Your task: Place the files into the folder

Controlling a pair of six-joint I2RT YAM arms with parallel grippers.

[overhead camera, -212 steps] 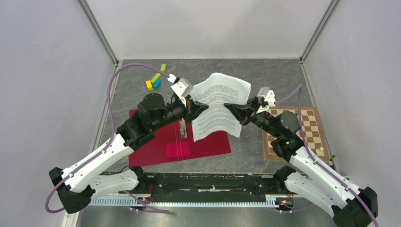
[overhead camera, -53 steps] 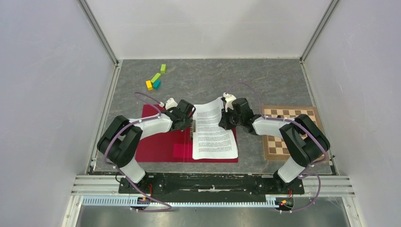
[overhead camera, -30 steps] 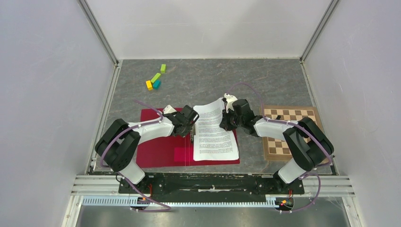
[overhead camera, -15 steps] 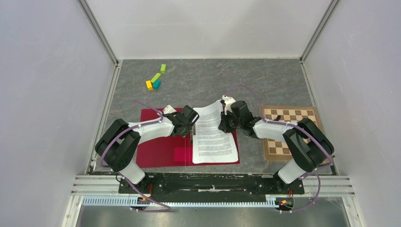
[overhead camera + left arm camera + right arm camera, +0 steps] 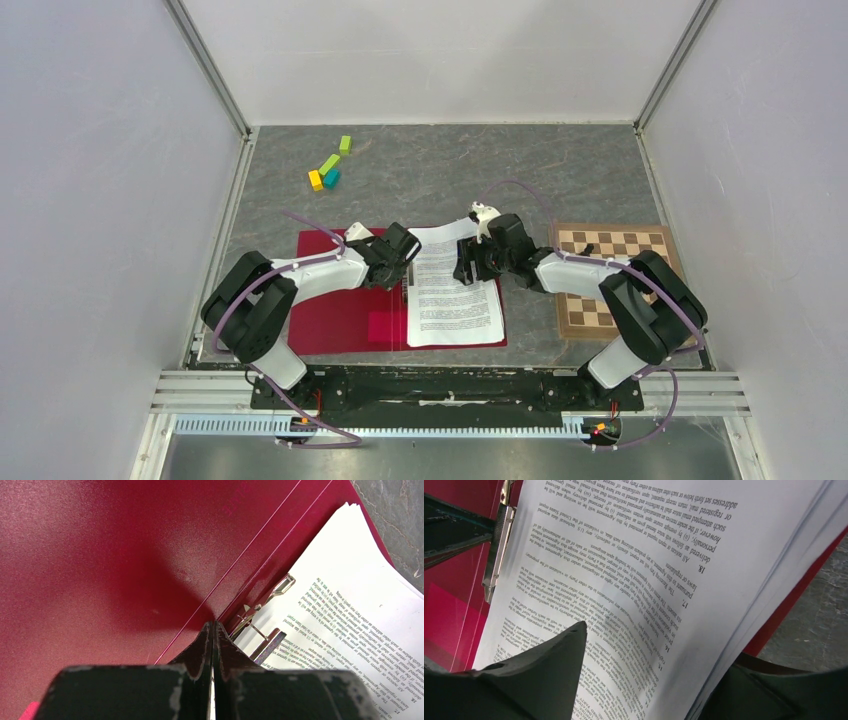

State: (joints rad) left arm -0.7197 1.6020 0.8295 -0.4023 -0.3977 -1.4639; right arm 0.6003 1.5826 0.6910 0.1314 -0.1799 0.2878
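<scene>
The red folder (image 5: 340, 310) lies open on the table. The files (image 5: 452, 295), white sheets of dense print, rest on its right half. My left gripper (image 5: 406, 264) is shut, its tips (image 5: 213, 626) down on the folder's spine crease (image 5: 100, 555), just left of the metal clip (image 5: 260, 605) and the files (image 5: 350, 590). My right gripper (image 5: 466, 262) is open at the files' upper right. In the right wrist view one finger (image 5: 569, 650) sits above the files (image 5: 664, 555) and the other lies under their edge, jaws wide apart.
A brown chessboard (image 5: 615, 280) lies right of the folder under my right arm. Yellow, green and teal blocks (image 5: 328, 168) sit at the back left. A pink patch (image 5: 385, 325) marks the folder's inside. Grey walls close in both sides.
My right gripper's jaws have opened and let go of the files. The sheets' raised upper edge has dropped flatter onto the folder. The left arm has moved down and sideways.
</scene>
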